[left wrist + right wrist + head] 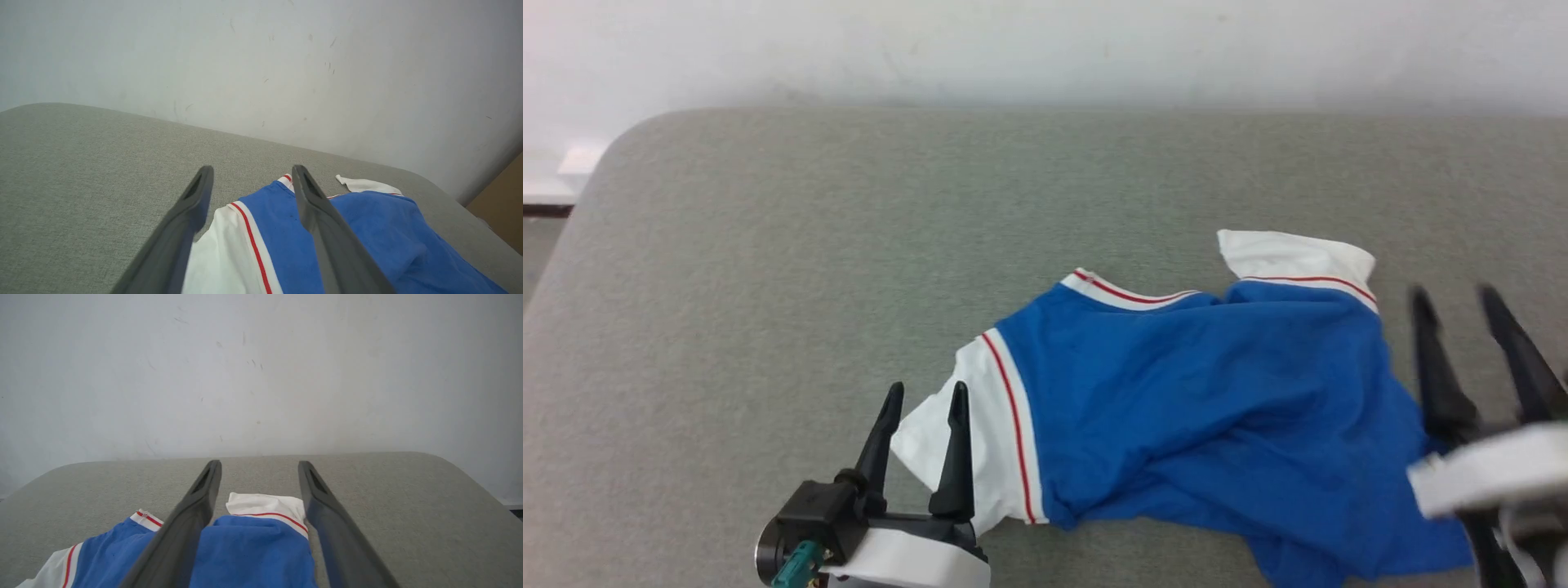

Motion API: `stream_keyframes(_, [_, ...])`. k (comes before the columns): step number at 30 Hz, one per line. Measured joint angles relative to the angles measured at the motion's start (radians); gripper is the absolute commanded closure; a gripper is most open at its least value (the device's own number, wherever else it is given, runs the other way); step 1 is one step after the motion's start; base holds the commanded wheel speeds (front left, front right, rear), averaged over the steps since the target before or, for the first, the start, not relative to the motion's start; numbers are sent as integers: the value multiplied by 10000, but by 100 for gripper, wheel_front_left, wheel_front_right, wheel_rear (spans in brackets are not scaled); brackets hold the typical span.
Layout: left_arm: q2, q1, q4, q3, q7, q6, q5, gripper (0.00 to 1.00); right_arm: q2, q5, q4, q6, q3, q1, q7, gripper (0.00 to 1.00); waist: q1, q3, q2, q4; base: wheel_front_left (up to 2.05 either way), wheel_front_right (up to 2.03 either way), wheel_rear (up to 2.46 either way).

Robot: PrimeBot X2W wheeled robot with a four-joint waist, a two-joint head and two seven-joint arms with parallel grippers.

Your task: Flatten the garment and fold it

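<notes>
Garment (1201, 400): lies crumpled on the grey tabletop (849, 245), right of the middle and toward the near edge in the head view.
Body: blue, bunched in soft folds, not flat; near right corner runs down to the bottom of the head view.
Near sleeve: white with a red stripe, spread out leftward toward the left claw (929, 390).
Far sleeve: white, red-striped, curled up at the far right end of the cloth.
Collar trim: white and red, along the far edge between the two sleeves.
Left claw: at the lower left of the head view, fingers well parted and pointing away, gripping nothing.
Left claw vs garment: right finger over the edge of the near sleeve, left finger over bare tabletop; contact with the cloth cannot be told.
Left wrist view: claw (252, 169) spread wide, white sleeve and blue garment (367, 228) lying below and between the fingers.
Right claw (1454, 292): at the right of the head view, blurred, fingers wide apart, just beside the right edge of the cloth, holding nothing.
Right wrist view: claw (259, 464) agape above the garment (249, 551), far sleeve showing between the fingers.
Wall (1045, 49): pale, scuffed, behind the tabletop.
</notes>
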Motion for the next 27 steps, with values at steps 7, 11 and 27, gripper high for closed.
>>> stream_keyframes(7, [148,84,-159,25,17,31,192,0,215,629,111,0,-945,1827,-1003,0,1,178,0,-594,0,0,0])
stream_keyframes(11, [385,-329,-435,-278,481,-44,516,0,222,771,165,0,-955,1772,-1342,0,1,378,0,-851,0,0,0])
stream_keyframes(27, [930,-6167,3033,-2324,6566,-2027,1476,0,230,706,-284,0,-867,1048,-1039,0,3,1644,0,-866,0,0,0])
